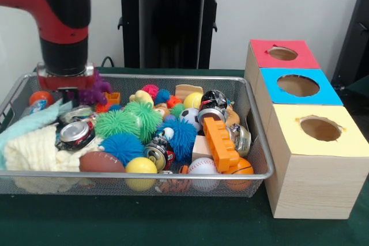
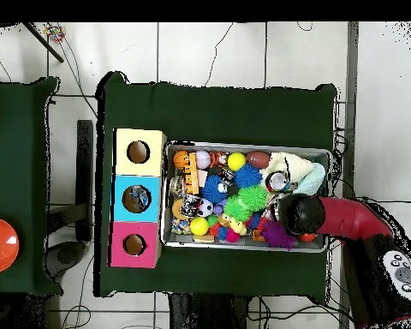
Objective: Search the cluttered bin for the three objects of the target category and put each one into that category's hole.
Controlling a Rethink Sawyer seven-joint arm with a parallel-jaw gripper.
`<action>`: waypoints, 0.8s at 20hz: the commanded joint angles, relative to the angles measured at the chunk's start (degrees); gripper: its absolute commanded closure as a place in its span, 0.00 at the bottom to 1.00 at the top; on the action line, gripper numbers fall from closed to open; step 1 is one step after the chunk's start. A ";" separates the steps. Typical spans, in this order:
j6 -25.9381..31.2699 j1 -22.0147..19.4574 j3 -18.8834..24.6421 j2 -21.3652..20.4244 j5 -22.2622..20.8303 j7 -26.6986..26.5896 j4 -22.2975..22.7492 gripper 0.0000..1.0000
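Observation:
The silver wire-mesh bin (image 1: pixel 173 175) is packed with toys and shows in the overhead view (image 2: pixel 243 145) too. Three wooden boxes stand beside it, each with a round hole in its top: red (image 1: pixel 282 53), blue (image 1: pixel 298 86) and yellow (image 1: pixel 320 128). My gripper (image 1: pixel 66 87) hangs low over the bin's far left corner, right next to a purple spiky toy (image 1: pixel 95 91). Clutter hides its lower end. In the overhead view the arm's wrist (image 2: pixel 301 214) covers the gripper.
The bin holds a brown football (image 1: pixel 101 162), a yellow ball (image 1: pixel 141 166), a baseball (image 1: pixel 203 167), a basketball (image 1: pixel 239 168), an orange brick (image 1: pixel 221 144), a soda can (image 1: pixel 76 135), green (image 1: pixel 118 122) and blue (image 1: pixel 122 145) spiky balls and a cream cloth (image 1: pixel 34 151).

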 commanded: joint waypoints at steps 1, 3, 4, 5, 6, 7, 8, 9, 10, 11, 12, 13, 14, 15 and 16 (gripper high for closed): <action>-5.00 6.80 1.02 -3.90 5.33 16.49 11.75 1.00; -6.95 7.85 1.07 -2.32 6.89 17.70 12.34 1.00; -8.15 8.31 1.14 -1.20 7.83 18.33 12.64 1.00; -9.48 9.00 0.95 -0.15 8.58 19.03 12.74 1.00; -10.41 9.46 1.08 0.77 9.42 19.50 12.98 1.00; -11.72 9.79 1.19 1.84 10.52 19.63 13.26 1.00; -12.85 10.08 1.40 2.80 11.23 19.93 13.45 1.00; -13.97 10.36 1.61 3.75 11.94 20.23 13.64 1.00; -14.86 10.77 1.61 4.58 12.65 20.39 13.71 1.00; -15.73 11.06 1.55 5.18 13.27 20.37 13.90 1.00; -16.60 11.34 1.49 5.79 13.89 20.35 14.09 1.00; -17.39 11.65 1.38 6.25 14.40 20.45 14.21 1.00; -18.19 11.96 1.26 6.71 14.91 20.54 14.32 1.00; -18.84 12.45 1.05 7.20 15.43 20.80 14.26 1.00; -19.53 12.78 0.95 7.65 15.90 21.02 14.37 1.00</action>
